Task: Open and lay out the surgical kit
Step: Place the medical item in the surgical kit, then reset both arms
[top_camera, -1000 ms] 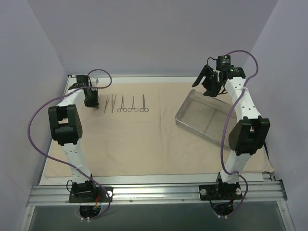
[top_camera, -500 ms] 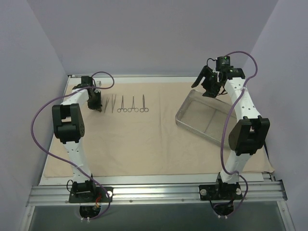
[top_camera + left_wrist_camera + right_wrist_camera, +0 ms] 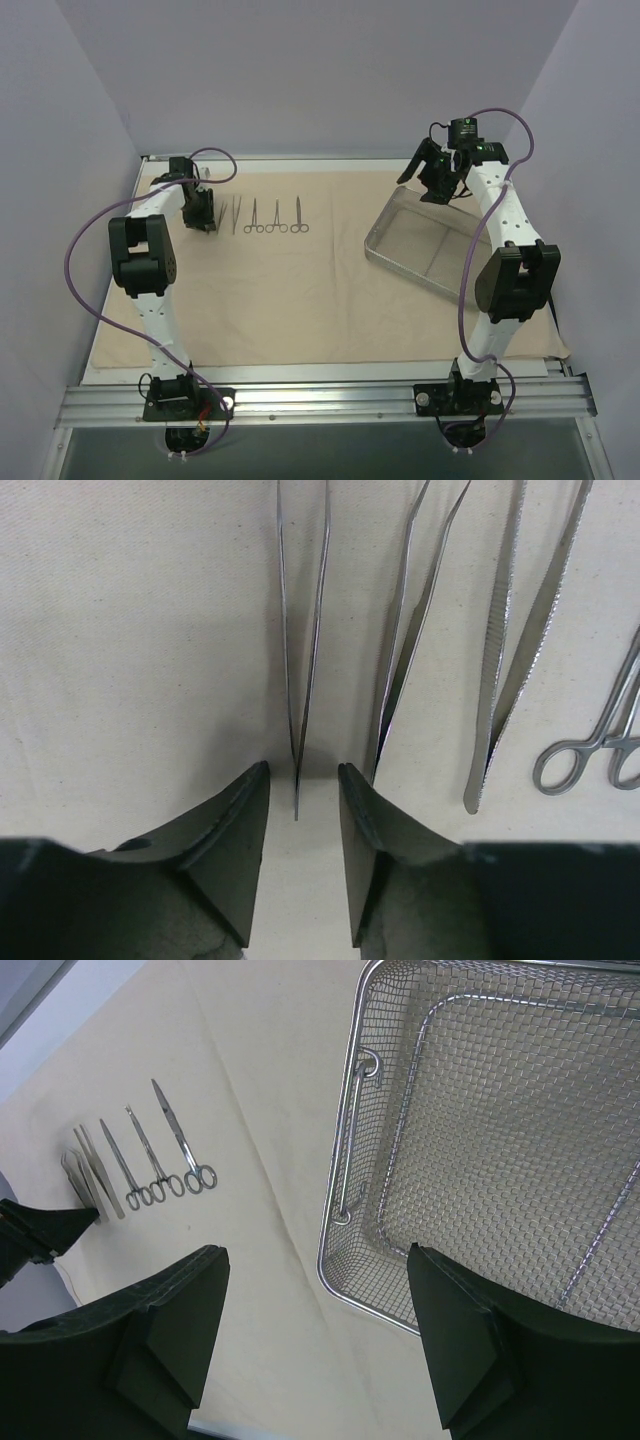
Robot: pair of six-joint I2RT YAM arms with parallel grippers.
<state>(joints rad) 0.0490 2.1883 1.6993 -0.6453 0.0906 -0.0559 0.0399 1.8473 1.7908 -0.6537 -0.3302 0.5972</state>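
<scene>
My left gripper (image 3: 303,780) sits low at the far left, pointing down, jaws parted only a little. My right gripper (image 3: 315,1257) hangs raised at the far right, jaws spread wide.

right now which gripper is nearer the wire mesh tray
Right. Right gripper hovers over the wire mesh tray, at its far corner; left gripper sits across the beige cloth at the tweezers.

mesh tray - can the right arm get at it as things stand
Probably yes. The right pincer hangs open just above a corner of the mesh tray, with nothing between them. The instruments lie well off to the side on the cloth, so the way down looks free.
</scene>
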